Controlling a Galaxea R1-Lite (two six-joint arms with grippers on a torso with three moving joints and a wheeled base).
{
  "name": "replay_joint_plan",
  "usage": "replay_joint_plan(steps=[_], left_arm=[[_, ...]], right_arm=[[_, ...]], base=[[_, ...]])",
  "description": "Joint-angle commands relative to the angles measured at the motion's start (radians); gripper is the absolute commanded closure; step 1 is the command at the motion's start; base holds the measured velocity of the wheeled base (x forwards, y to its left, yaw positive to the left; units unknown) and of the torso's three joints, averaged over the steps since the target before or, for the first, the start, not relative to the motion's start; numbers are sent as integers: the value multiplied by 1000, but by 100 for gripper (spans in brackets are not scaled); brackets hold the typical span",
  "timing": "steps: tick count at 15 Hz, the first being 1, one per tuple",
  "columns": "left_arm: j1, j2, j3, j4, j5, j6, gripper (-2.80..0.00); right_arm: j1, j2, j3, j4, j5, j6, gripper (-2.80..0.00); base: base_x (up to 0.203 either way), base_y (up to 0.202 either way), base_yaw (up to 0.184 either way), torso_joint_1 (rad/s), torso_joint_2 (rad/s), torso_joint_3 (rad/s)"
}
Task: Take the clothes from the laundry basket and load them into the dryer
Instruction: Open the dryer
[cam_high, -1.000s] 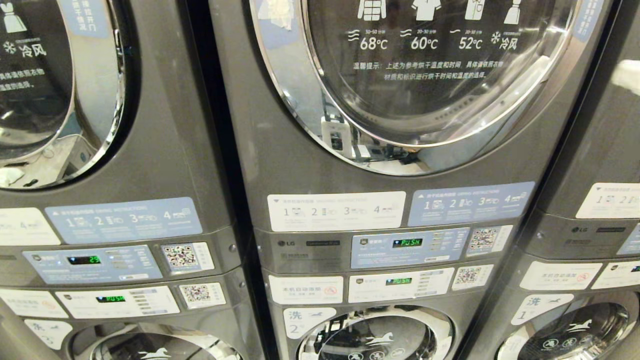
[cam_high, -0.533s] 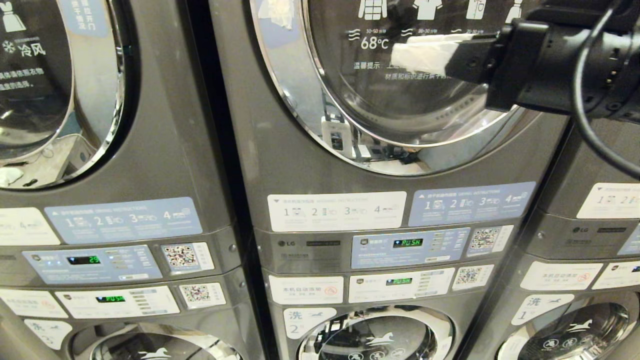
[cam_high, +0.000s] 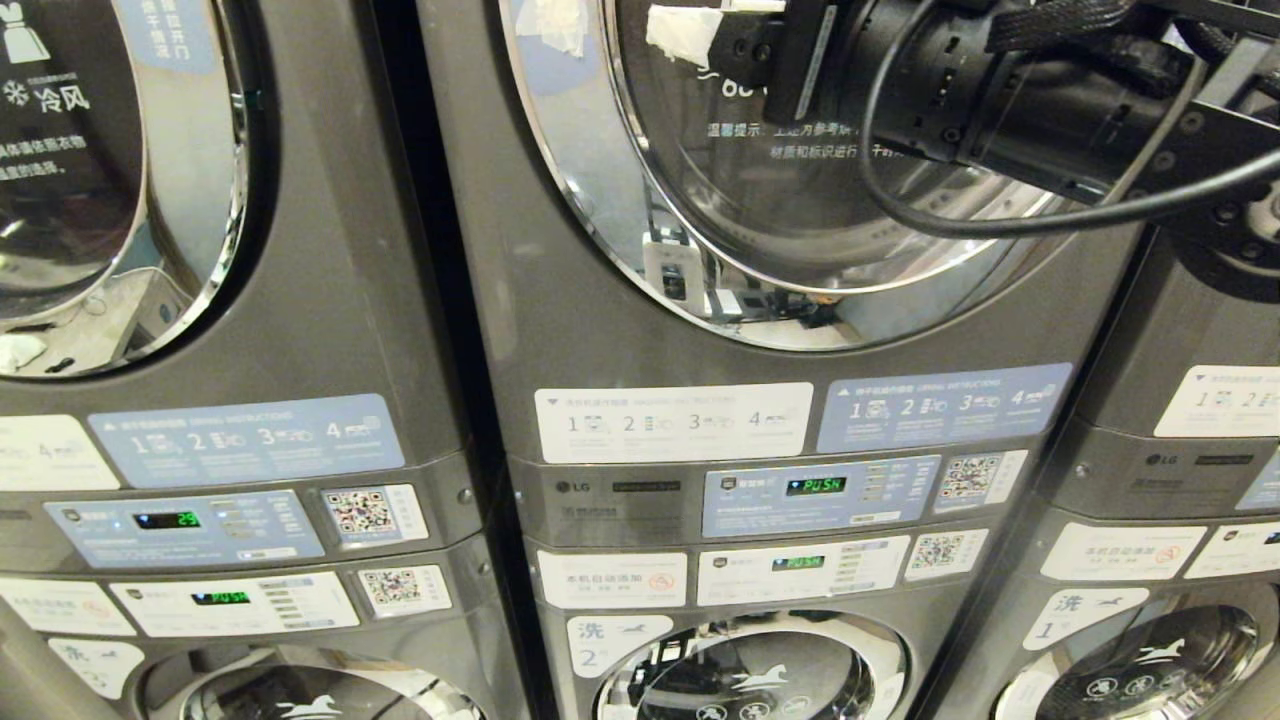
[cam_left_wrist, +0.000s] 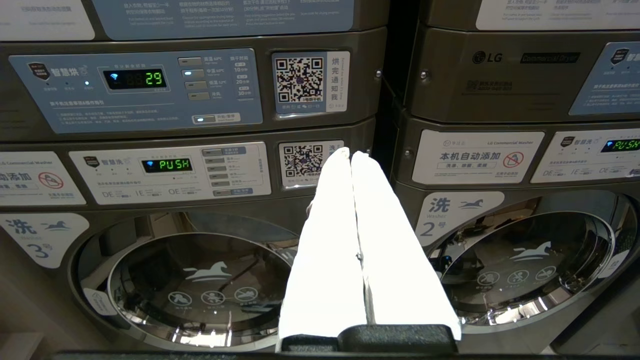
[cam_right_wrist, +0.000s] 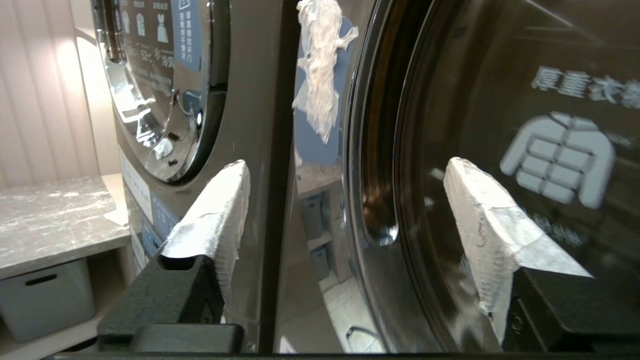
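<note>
The middle dryer (cam_high: 560, 330) has its round glass door (cam_high: 800, 230) closed. My right gripper (cam_high: 690, 25) reaches across from the right, in front of the door's upper left part. In the right wrist view the right gripper (cam_right_wrist: 347, 165) is open and empty. Its white-wrapped fingers (cam_right_wrist: 220, 210) stand either side of the door's chrome rim (cam_right_wrist: 370, 150). My left gripper (cam_left_wrist: 350, 152) is shut on nothing and points at the washer panels lower down. The clothes and the laundry basket are out of view.
A second dryer (cam_high: 100, 180) stands to the left and a third machine (cam_high: 1200, 400) to the right. Control panels (cam_high: 820, 495) and washer doors (cam_high: 750, 680) lie below. Past the machines are a stone counter (cam_right_wrist: 50, 220) and a grey bin (cam_right_wrist: 45, 300).
My right arm came into the head view from the right and has moved left and up across the dryer door. The left arm and the camera have stayed still.
</note>
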Motion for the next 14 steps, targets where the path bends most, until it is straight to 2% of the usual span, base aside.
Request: replay_joint_plan(steps=[1, 5, 11, 14], left_arm=[[0, 0, 0, 0, 0, 0, 0], [0, 0, 0, 0, 0, 0, 0], [0, 0, 0, 0, 0, 0, 0], [0, 0, 0, 0, 0, 0, 0]], right_arm=[[3, 100, -103, 18, 3, 1, -280], [18, 187, -209, 52, 66, -2, -280], [19, 226, -219, 49, 93, -3, -280], [31, 228, -219, 50, 161, -7, -280]], base=[[0, 0, 0, 0, 0, 0], [0, 0, 0, 0, 0, 0], [0, 0, 0, 0, 0, 0], [0, 0, 0, 0, 0, 0]])
